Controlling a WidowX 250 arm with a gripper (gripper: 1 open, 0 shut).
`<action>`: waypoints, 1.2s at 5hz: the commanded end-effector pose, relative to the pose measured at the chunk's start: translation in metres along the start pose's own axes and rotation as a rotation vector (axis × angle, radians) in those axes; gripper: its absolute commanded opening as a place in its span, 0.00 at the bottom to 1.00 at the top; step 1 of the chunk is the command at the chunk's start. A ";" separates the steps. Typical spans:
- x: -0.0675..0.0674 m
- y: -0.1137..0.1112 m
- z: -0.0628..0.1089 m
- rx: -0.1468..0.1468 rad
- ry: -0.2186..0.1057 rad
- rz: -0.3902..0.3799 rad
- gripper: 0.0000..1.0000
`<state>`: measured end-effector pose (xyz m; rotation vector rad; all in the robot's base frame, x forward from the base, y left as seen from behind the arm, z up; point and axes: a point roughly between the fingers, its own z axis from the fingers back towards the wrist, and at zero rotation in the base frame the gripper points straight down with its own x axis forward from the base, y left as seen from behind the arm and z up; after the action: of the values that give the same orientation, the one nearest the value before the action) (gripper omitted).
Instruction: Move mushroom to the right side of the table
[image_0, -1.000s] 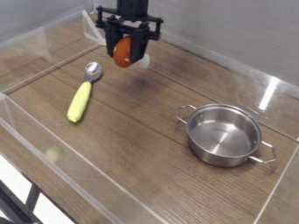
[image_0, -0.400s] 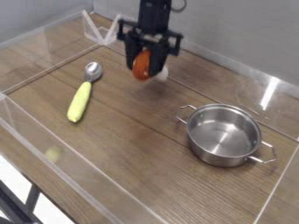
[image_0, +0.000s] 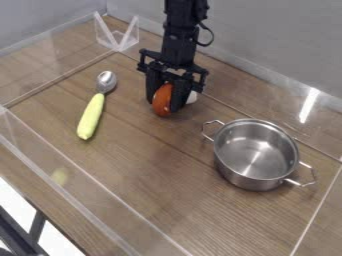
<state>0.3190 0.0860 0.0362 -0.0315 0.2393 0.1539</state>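
Note:
The mushroom (image_0: 163, 99) shows its red-orange cap and a bit of white stem between the black fingers of my gripper (image_0: 171, 96), which is shut on it. The gripper points almost straight down over the middle of the brown wood-grain table (image_0: 147, 170). The mushroom hangs just above the tabletop or touches it; I cannot tell which. It sits left of the steel pot and right of the spoon.
A steel pot (image_0: 257, 153) with two handles stands at the right. A yellow-handled spoon (image_0: 95, 106) lies at the left. Low clear acrylic walls (image_0: 40, 60) border the table, with a clear stand (image_0: 118, 32) at the back.
The gripper has come down and shifted right and toward the camera with the mushroom still held. Pot and spoon have not moved.

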 end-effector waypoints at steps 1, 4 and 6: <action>0.004 0.000 0.016 0.004 -0.045 -0.055 0.00; 0.007 0.008 0.020 -0.037 -0.052 -0.105 0.00; -0.012 0.011 0.024 -0.017 -0.041 -0.171 1.00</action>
<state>0.3084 0.0892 0.0334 -0.0916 0.2752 -0.0199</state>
